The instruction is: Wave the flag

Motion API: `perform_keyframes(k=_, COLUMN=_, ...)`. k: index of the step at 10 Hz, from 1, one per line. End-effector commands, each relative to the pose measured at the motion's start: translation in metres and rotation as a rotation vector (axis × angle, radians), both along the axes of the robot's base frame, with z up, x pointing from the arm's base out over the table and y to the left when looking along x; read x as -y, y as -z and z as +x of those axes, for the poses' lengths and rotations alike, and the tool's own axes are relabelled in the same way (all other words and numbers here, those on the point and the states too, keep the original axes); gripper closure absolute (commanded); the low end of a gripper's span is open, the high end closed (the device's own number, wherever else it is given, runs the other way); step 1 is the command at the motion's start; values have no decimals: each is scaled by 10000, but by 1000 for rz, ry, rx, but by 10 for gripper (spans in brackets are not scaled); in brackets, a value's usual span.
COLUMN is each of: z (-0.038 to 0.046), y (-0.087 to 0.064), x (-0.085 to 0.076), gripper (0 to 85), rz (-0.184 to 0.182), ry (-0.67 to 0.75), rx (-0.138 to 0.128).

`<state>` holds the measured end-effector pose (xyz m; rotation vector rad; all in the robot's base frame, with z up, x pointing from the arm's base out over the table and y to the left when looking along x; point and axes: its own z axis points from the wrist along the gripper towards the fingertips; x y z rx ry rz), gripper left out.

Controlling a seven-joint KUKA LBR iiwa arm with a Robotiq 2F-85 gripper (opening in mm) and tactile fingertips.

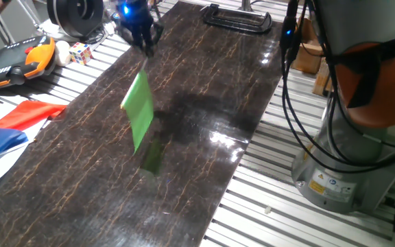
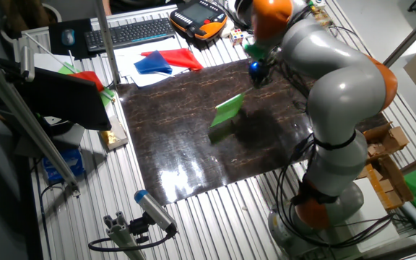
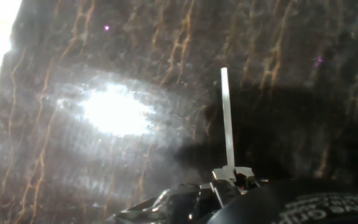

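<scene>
Pinching thin white stick, end effector (image 1: pixel 145 42) holds flag (image 1: pixel 138 110) aloft; bright green cloth hangs flat, rectangular.

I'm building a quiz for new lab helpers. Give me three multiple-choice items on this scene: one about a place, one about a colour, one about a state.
1. Where do the red cloth and blue cloth lie?
A. on the middle of the dark tabletop
B. beside the dark tabletop, past its edge
C. under the pincer

2. What colour is the flag?
A. green
B. yellow
C. white

3. How is the flag just now?
A. lying flat on the tabletop
B. leaning against the clamp
C. held in the air by the pincer

Answers:
1 B, both cloths lie side by side off the dark tabletop in both fixed views.
2 A, the sheet is bright green.
3 C, it hangs below the pincer, with its shadow on the surface beneath.
</scene>
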<state>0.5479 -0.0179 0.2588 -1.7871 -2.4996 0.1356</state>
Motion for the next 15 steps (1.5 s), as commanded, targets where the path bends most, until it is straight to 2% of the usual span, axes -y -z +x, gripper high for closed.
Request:
perform_keyframes(k=1, z=11, y=-195, x=36, gripper=770, rz=-1, ry=-36, rx=-5)
perform_keyframes(k=3, z=26, y=-245, x=124, gripper=767, rz=-4, ry=-152, rx=-7)
perform_keyframes(k=5, z=39, y=-259, x=200, gripper=763, rz=-45, ry=-330, rx=-15)
perform_keyframes(k=6, z=58, y=-273, x=280, gripper=760, rz=-50, ry=-459, rx=-26)
perform_keyframes(k=7, z=74, y=-292, x=364, gripper=760, rz=-40, ry=-567, rx=-40)
perform_keyframes(k=8, z=96, y=-294, x=465, gripper=760, rz=-33, ry=-639, rx=-48)
perform_keyframes(k=9, z=108, y=-272, x=565, gripper=763, rz=-43, ry=-687, rx=-53)
perform_keyframes(k=10, z=107, y=-241, x=665, gripper=767, rz=-73, ry=-749, rx=-65)
perform_keyframes(k=12, z=98, y=-236, x=789, gripper=773, rz=-163, ry=-893, rx=-115)
perform_keyframes(k=14, z=90, y=-278, x=940, gripper=780, rz=-199, ry=-1024, rx=-150)
perform_keyframes(k=15, z=84, y=-287, x=974, gripper=783, rz=-233, ry=-1076, rx=-166)
